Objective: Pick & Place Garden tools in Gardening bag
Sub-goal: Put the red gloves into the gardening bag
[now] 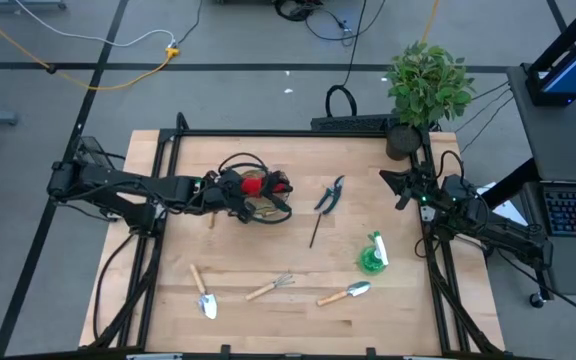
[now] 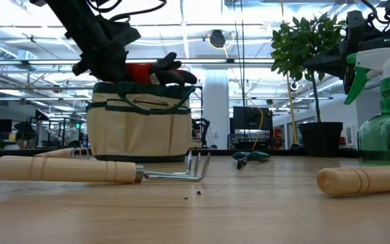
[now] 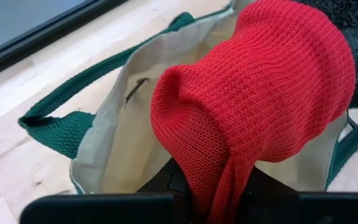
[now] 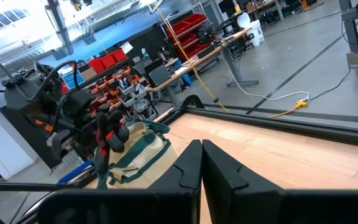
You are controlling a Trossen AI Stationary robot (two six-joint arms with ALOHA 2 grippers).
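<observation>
The left gripper's [image 3: 219, 186] jaws pinch the cuff of the red knitted glove with black fingers [image 3: 260, 93], holding it over the open mouth of the round tan fabric bag with green trim [image 3: 123, 118], which sits toward the far-left part of the wooden tabletop [image 1: 268, 320]. To finish well, lower the glove deeper so it clears the rim, then release; dropped too high, it may drape over the edge. The right gripper [image 4: 201, 162] waits at the tabletop's right edge, jaws pressed together.
</observation>
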